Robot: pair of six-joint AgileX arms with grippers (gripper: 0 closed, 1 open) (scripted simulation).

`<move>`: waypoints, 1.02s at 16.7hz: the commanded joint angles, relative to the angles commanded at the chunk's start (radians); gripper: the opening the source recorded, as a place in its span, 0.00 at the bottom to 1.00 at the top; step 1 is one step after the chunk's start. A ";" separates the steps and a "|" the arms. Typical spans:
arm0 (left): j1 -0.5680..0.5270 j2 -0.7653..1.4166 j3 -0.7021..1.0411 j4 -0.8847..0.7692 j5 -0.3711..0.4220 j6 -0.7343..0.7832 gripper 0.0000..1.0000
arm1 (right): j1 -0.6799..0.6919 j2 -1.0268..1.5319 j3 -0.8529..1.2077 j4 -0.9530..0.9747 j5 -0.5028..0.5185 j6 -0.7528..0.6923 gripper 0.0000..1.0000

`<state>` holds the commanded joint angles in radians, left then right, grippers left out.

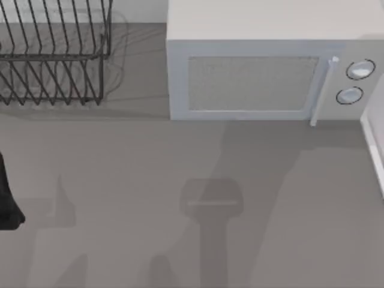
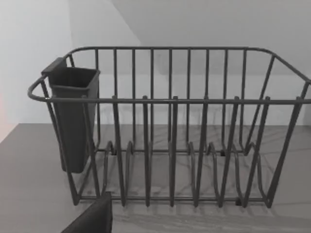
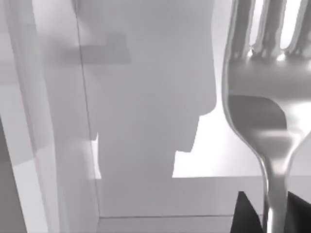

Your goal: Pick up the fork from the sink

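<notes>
Grey desk [image 1: 120, 180] is lying under me; my right gripper [image 3: 274, 213] jaws are clamping the fork [image 3: 265, 97], left jaws' state unclear.

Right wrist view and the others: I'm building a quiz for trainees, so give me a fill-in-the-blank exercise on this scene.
1. The shiny silver metal fork appears close up in the ____ wrist view.
2. The white microwave has ____ round knobs.
3. A dark plastic cup hangs on the black wire dish ____.
4. The dish rack stands to the microwave's ____.

Missing: right; two; rack; left
</notes>
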<state>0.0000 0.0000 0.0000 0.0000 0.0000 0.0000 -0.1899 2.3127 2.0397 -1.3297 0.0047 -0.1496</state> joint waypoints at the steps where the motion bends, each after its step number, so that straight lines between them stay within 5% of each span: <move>1: 0.000 0.000 0.000 0.000 0.000 0.000 1.00 | 0.030 -0.028 -0.042 -0.030 0.005 0.036 0.00; 9: 0.000 0.000 0.000 0.000 0.000 0.000 1.00 | 0.372 -0.344 -0.435 -0.184 0.022 0.393 0.00; 17: 0.000 0.000 0.000 0.000 0.000 0.000 1.00 | 0.561 -0.507 -0.426 -0.049 -0.004 0.534 0.00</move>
<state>0.0000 0.0000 0.0000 0.0000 0.0000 0.0000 0.3710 1.8055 1.6135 -1.3788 0.0004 0.3847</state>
